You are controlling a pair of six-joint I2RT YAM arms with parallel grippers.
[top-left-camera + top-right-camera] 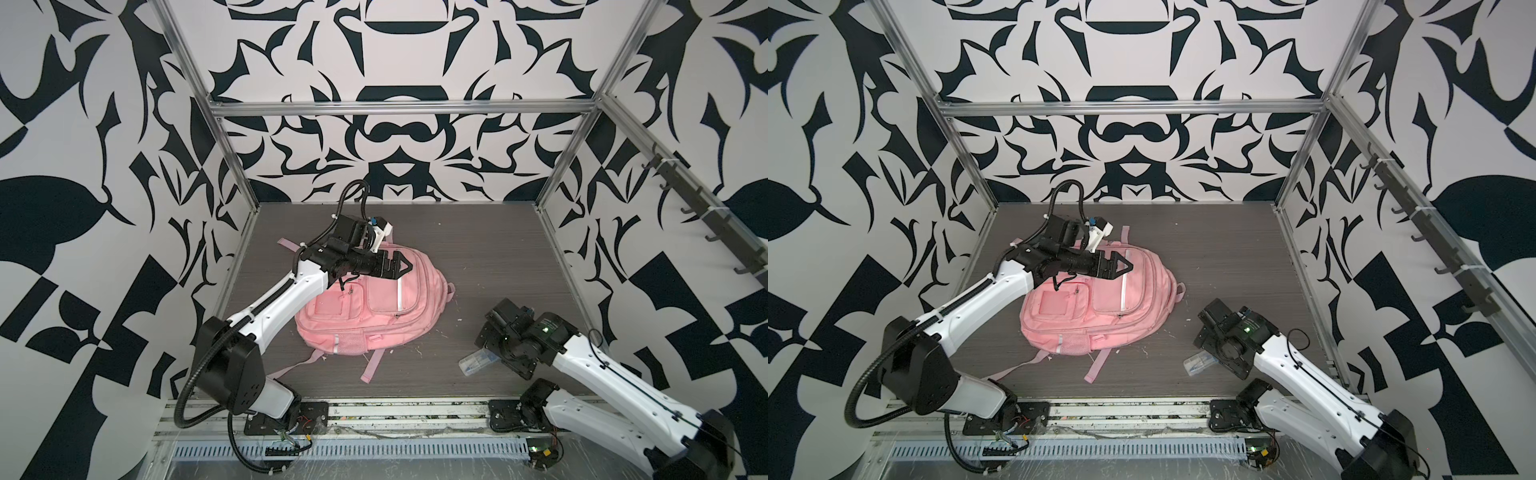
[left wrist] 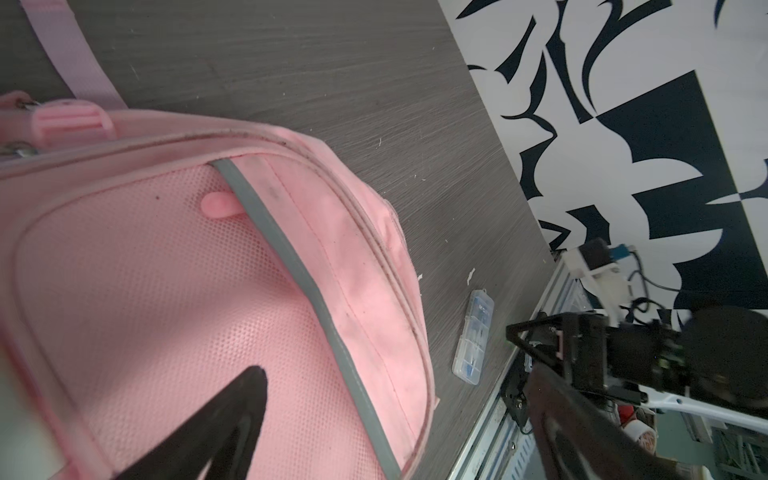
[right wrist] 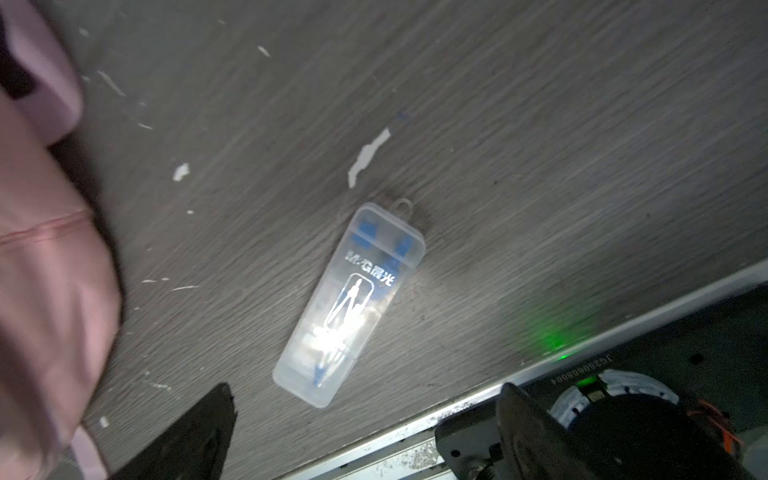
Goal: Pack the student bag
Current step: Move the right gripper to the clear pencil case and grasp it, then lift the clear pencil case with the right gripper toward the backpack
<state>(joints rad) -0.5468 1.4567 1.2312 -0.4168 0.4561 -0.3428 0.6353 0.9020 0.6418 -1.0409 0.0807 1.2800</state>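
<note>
Left fingers spread wide, nothing between them. One sits over the pink mesh panel of the student bag. The other is past the bag's edge, out over the table side. Cannot tell if the near finger touches the fabric.

In both top views the left gripper is side-on above the far end of the student bag, pointing toward the right of the scene.

Right fingers also wide apart, holding nothing. The bag shows only as a pink blur at the edge of the right wrist view, off to one side of the fingers and apart from them.

A clear plastic case with blue parts and a compass print lies flat on the table just ahead of the right fingers, untouched.

Bag lies flat on the grey table, left of centre, front pockets and white strips facing up, straps trailing toward the near edge. It looks closed, as far as can be seen.

In a top view the case is near the front right, half under the right gripper, well apart from the bag.
</note>
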